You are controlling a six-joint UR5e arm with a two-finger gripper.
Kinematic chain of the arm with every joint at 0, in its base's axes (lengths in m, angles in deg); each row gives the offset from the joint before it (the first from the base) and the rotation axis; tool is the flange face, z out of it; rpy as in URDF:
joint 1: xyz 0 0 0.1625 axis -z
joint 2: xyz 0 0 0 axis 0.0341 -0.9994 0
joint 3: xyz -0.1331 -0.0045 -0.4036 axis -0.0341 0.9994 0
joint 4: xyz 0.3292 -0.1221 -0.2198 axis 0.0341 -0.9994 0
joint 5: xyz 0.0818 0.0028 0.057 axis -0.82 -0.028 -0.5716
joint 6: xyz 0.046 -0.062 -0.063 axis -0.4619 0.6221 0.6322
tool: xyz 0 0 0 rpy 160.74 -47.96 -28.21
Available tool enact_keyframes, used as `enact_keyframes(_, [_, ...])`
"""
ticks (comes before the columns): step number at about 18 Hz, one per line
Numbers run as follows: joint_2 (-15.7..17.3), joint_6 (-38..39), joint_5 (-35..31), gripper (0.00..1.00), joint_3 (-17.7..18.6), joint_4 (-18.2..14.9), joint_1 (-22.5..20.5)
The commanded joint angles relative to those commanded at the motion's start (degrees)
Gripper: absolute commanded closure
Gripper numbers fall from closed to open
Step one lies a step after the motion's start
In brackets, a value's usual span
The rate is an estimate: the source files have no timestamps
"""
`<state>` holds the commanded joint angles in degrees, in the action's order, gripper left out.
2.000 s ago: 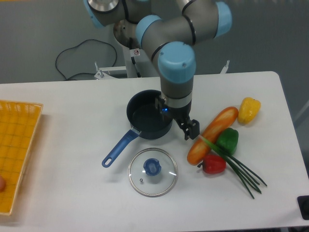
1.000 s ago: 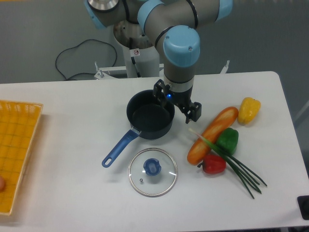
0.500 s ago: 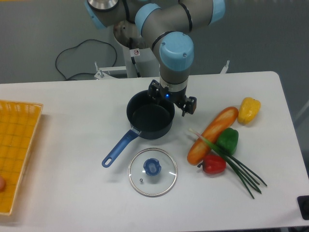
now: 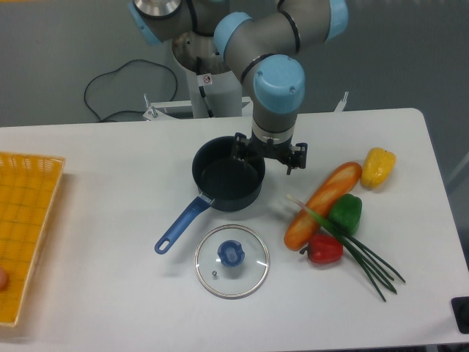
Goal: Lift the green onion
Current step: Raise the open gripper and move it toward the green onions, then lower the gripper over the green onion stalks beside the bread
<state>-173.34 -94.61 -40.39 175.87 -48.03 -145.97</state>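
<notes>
Claw point(image 4: 270, 158) hangs over the pot's point(image 4: 227, 178) right rim, fingers spread, holding nothing. The green onion point(image 4: 350, 246) lies across the bread point(image 4: 322, 204), between the green pepper point(image 4: 345, 213) and red pepper point(image 4: 324, 249), stalks pointing toward the table's point(image 4: 110, 242) front-right edge.

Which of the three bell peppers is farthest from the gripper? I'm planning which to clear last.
The yellow pepper, at the bread loaf's far right tip. The green pepper and red pepper lie nearer the gripper.

Pot point(image 4: 228, 180) left of bread loaf point(image 4: 322, 204); lid point(image 4: 231, 260) before pot; green onion point(image 4: 352, 248) lies across loaf.
</notes>
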Motion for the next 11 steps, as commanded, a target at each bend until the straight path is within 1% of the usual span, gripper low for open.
enact_keyframes(2, [-0.88,2.19,-1.13,0.00,0.00,0.89,-0.18])
enact_keyframes(3, [-1.06,4.38,-2.01,0.00,0.00,0.97,-0.18])
enact_keyframes(5, [-2.54,9.21,-3.77,0.00,-0.17,1.06,-0.26])
enact_keyframes(8, [-4.66,14.76,-6.24,0.00,-0.26,3.52,-0.26])
enact_keyframes(11, [-5.45,16.09,-6.24,0.00,-0.09,4.40,-0.53])
